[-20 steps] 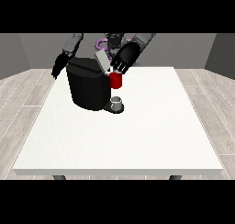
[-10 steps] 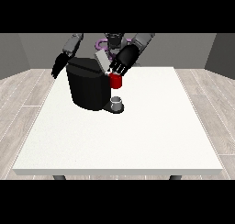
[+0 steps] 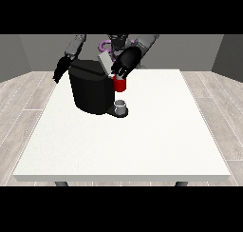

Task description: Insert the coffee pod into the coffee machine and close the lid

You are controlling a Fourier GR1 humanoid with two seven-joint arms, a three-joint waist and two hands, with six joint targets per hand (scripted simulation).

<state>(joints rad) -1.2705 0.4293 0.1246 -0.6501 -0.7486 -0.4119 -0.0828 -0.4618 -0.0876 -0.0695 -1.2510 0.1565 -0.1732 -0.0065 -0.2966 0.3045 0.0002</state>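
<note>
The black coffee machine stands on the white table at its far left. Its grey lid is tilted up. A red thing at the machine shows at its front top. The hand at the view's right hovers over the machine's top, just above the red thing and beside the lid. A grey thing sits on the machine's low front shelf. The hand at the view's left hangs behind the machine's left side, fingers pointing down and holding nothing.
The table's far edge runs close behind the machine. The robot's body stands behind it. A wooden floor surrounds the table.
</note>
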